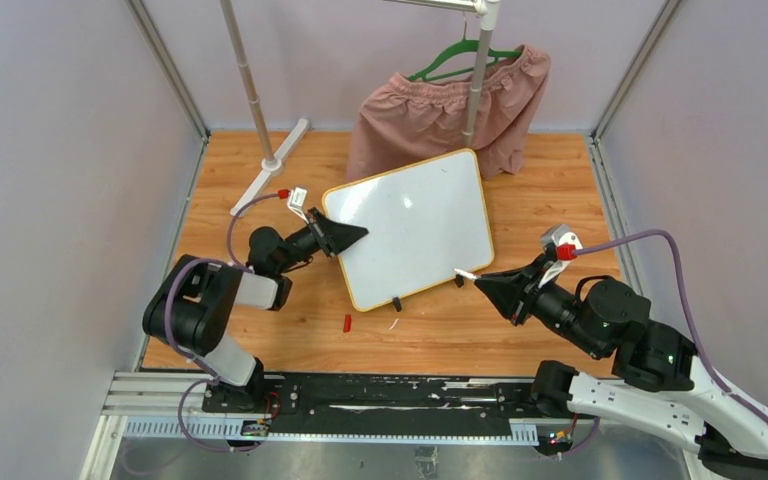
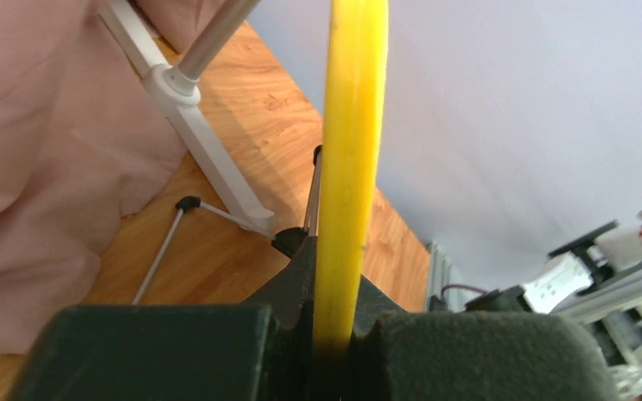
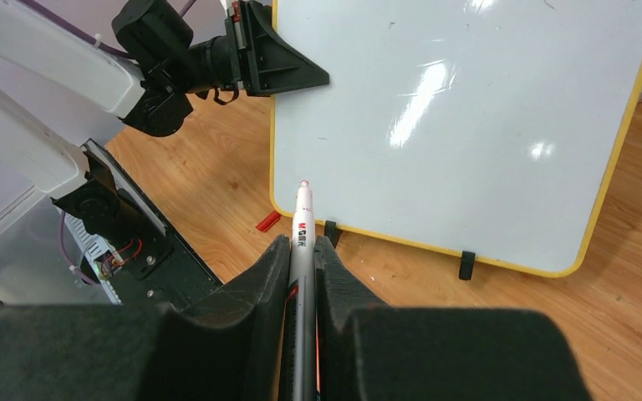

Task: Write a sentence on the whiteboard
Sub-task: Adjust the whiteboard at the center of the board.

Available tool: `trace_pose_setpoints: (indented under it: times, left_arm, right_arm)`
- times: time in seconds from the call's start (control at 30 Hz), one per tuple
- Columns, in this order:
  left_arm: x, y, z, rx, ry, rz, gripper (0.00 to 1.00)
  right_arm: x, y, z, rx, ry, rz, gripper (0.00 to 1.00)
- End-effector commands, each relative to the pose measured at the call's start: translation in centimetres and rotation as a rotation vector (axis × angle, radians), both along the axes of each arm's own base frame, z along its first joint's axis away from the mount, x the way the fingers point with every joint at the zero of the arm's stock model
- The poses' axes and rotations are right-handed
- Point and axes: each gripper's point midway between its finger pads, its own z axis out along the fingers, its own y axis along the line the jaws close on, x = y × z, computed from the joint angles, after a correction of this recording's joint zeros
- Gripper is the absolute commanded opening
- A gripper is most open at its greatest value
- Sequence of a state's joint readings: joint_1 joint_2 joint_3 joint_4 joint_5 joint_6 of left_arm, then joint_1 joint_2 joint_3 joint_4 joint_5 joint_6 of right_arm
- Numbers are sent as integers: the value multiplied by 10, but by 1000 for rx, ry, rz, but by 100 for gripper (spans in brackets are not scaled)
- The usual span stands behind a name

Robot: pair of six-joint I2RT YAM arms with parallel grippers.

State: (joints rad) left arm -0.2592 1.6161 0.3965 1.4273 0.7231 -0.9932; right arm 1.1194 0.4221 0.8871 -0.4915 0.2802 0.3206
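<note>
Top external view: blank whiteboard [image 1: 415, 225] stands tilted on the tabletop [image 1: 440, 335].
Left gripper [image 1: 355, 236]: jaws clamped on its yellow rim.
Right gripper [image 1: 488, 283]: jaws clamped on marker [image 3: 303, 221].
Writing: hold board firm, press softly.

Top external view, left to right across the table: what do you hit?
white rack foot → left gripper, clamped on the board's edge → whiteboard → marker → right gripper holding it
</note>
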Motion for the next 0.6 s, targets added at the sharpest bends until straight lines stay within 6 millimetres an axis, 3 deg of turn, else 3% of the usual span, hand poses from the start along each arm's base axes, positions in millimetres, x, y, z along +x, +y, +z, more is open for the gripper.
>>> trace_pose_setpoints:
  times: [0.0,0.27,0.57]
  left_arm:
    - [-24,-15,-5,119,-85,-68,0]
    - [-40,-17,-21,280,-79,-50,0]
    - [-53,-10,-38,281,26,-19,0]
  right_arm:
    - [-2,-3,2,19,-16,6,0]
    - [-5,-6,2,33,-16,11,0]
    - [-4,-5,-6,9,-12,7,0]
